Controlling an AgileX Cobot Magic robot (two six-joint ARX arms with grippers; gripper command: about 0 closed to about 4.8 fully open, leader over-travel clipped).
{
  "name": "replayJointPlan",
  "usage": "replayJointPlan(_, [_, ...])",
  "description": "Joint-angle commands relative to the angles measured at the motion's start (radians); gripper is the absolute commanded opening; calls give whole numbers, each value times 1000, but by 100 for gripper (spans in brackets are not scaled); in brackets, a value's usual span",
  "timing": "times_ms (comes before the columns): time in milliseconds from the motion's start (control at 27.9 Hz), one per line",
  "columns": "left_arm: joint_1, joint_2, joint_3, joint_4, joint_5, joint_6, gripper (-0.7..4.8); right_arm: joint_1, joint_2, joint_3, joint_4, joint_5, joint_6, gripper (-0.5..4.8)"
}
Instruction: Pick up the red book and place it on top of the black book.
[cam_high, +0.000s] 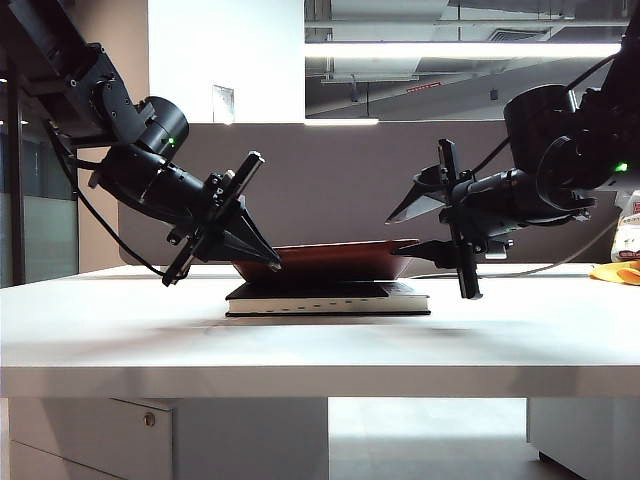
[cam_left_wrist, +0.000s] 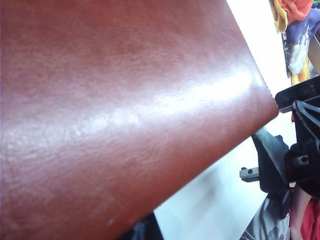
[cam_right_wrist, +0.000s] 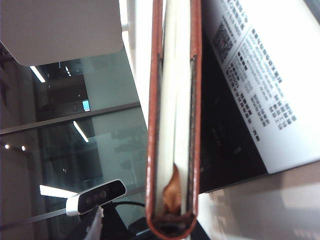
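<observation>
The table (cam_high: 320, 340) carries the black book (cam_high: 328, 297), which lies flat and serves as reference for all positions below. The red book (cam_high: 330, 258) rests slightly tilted on the black book, its right end propped up by my right gripper; in the exterior view no clear gap separates the two at the left end.

My left gripper (cam_high: 262, 262) is at the red book's left end, fingers closed but not holding that edge. My right gripper (cam_high: 428, 226) is at the right end; the lower finger is under the book's edge, the upper finger stands clear above it, so the jaws are partly open and support rather than clamp.

Step in hand: placement. I judge that the next move calls for moving the left gripper right along the red book, then closing the right gripper.
</observation>
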Motion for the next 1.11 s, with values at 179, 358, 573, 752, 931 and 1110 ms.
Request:
replayJointPlan(179, [3,19,28,-1,-4,4,-5,2,-10,8,40,-27,1,209])
replayJointPlan(358, [3,21,47,-20,7,4,-5,2,-10,8,40,-28,1,209])
replayJointPlan(573, [-29,20,51,-39,51,5,-5,2,-10,8,39,-23,1,209])
replayJointPlan(752, [-93,21,57,-34,48,4,-5,11,-10,8,40,-22,1,209])
replayJointPlan(931, [-137,35,99,-26,16,-1,-5,27,-10,8,40,-22,1,209])
replayJointPlan(1110, [-144,85,190,-96,25,-10,-5,39,-10,8,40,-23,1,209])
